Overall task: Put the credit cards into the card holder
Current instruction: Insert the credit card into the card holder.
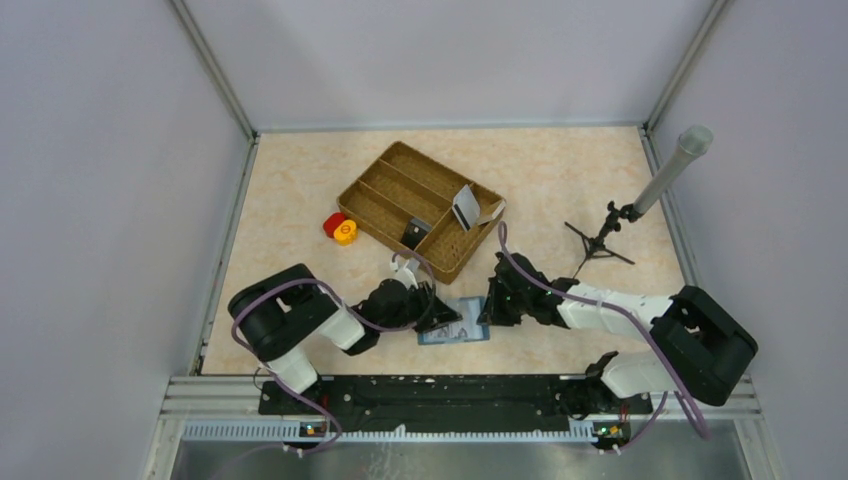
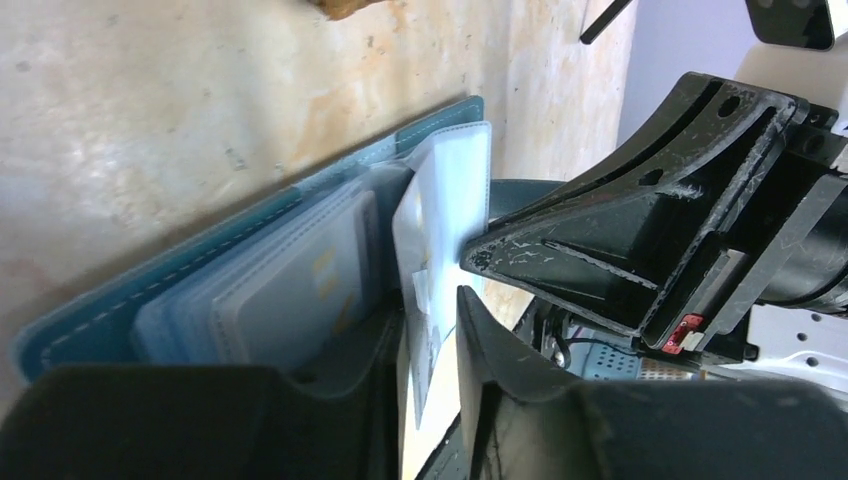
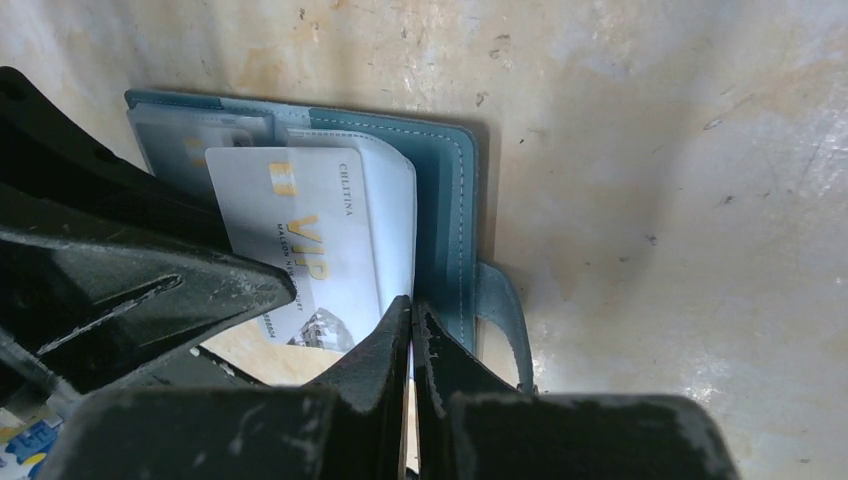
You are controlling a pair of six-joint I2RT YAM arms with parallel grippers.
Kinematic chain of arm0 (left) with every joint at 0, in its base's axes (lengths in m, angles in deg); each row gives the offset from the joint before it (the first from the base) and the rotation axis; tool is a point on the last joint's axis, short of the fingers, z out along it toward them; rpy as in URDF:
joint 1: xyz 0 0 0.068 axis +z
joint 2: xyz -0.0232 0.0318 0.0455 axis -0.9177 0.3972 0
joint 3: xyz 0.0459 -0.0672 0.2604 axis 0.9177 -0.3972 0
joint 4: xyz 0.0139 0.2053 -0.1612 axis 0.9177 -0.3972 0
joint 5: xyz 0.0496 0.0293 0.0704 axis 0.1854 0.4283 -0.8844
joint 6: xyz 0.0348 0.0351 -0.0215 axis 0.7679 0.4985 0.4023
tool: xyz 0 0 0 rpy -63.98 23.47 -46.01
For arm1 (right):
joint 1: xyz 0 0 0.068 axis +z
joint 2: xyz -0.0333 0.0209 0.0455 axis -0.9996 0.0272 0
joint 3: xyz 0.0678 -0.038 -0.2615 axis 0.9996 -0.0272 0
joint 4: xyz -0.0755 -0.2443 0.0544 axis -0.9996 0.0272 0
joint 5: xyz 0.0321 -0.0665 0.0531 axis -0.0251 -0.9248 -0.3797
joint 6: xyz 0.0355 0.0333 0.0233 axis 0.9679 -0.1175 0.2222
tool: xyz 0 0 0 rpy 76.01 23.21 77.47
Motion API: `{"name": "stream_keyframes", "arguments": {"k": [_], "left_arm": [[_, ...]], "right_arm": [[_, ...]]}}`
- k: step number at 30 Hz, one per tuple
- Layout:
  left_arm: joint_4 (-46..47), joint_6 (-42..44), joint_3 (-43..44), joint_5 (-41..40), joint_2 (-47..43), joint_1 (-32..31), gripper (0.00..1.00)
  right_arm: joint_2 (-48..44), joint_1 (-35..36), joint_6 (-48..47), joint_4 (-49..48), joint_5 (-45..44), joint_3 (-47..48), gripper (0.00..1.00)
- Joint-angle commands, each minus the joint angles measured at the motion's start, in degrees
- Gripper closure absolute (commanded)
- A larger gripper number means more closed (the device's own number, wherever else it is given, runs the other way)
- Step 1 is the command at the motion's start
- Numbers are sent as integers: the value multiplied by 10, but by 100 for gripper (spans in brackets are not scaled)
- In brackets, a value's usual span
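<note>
Card holder [image 1: 455, 333] — open on tabletop [image 1: 300, 200], between claws. VIP credit card [image 3: 300, 240] lies on it: probably light, stiff, slick; take by an edge. Right claw [image 3: 412, 325] closed, pinching floppy clear sleeve [image 2: 450, 190] — left claw [image 2: 430, 310] slightly parted around it.

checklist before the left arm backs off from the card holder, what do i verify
1. card holder lying open: ok
2. right tool shut on the card holder's clear sleeve: ok
3. card fully inside that sleeve: not ok, much of it shows outside
4. left tool clear of the card: not ok, jaws slightly apart with the card between them
5. spare cards waiting in the tray: ok
</note>
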Motion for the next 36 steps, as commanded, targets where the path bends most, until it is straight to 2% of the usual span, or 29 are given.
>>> {"name": "stream_keyframes", "arguments": {"k": [1,6,13,27,36], "left_arm": [[-178,34,24,-42,-34,-8,67],[-327,60,79,-75,-70,-23,53],[-477,102,152,-118,-110,-44,41],[-496,175,197,-126,-163,-54,33],[-577,196,230,-145,-180,-56,26]], "right_arm": [[-27,10,18,10,-31,-12,100],[-50,10,16,35,-59,-15,100],[-63,10,5,46,-64,-13,100],[-63,10,0,22,-54,-22,100],[-88,10,18,-10,-22,-36,100]]}}
